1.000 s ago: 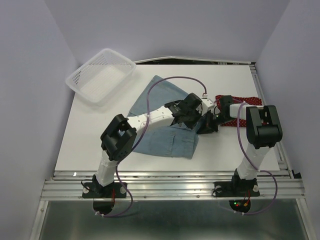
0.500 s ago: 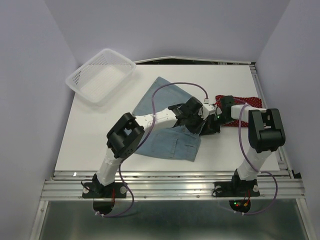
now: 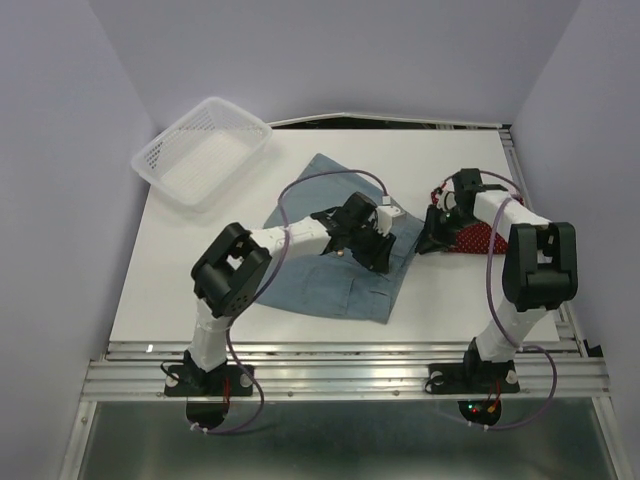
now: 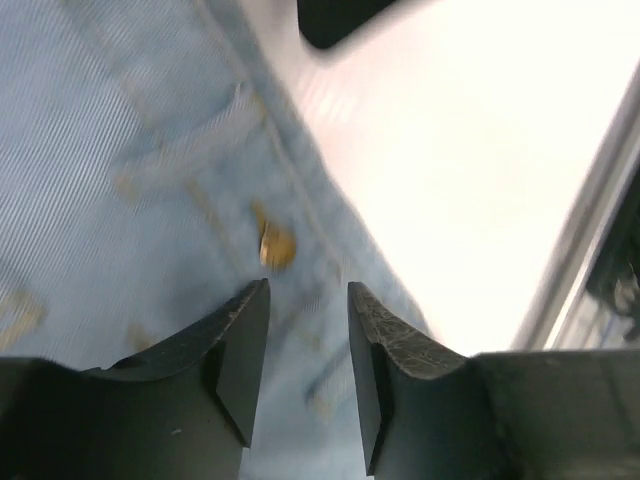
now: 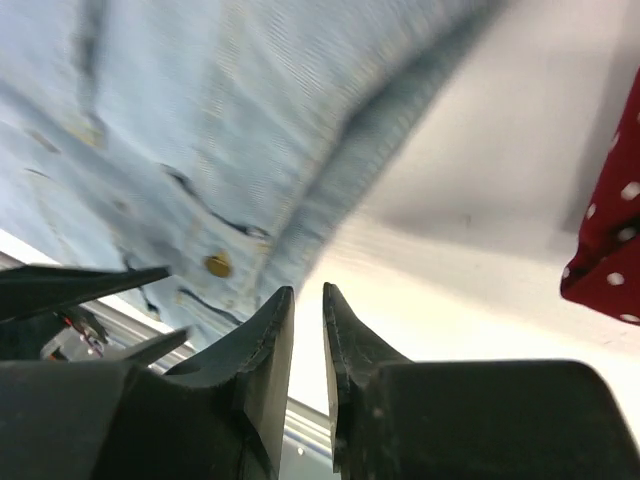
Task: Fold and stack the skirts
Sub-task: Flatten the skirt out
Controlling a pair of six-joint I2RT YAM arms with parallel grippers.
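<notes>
Left gripper [image 4: 307, 292] hangs low over the twill denim skirt [image 3: 330, 285], jaws apart, empty. Right gripper [image 5: 307, 290] just right of it, barely cracked, empty too.

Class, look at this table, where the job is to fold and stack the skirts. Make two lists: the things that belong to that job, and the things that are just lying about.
Belongs to the job:
- light blue denim skirt, spread on the table
- dark red dotted skirt, at the right side

Just lying about:
- white mesh basket, at the far left corner, nothing visible in it
</notes>
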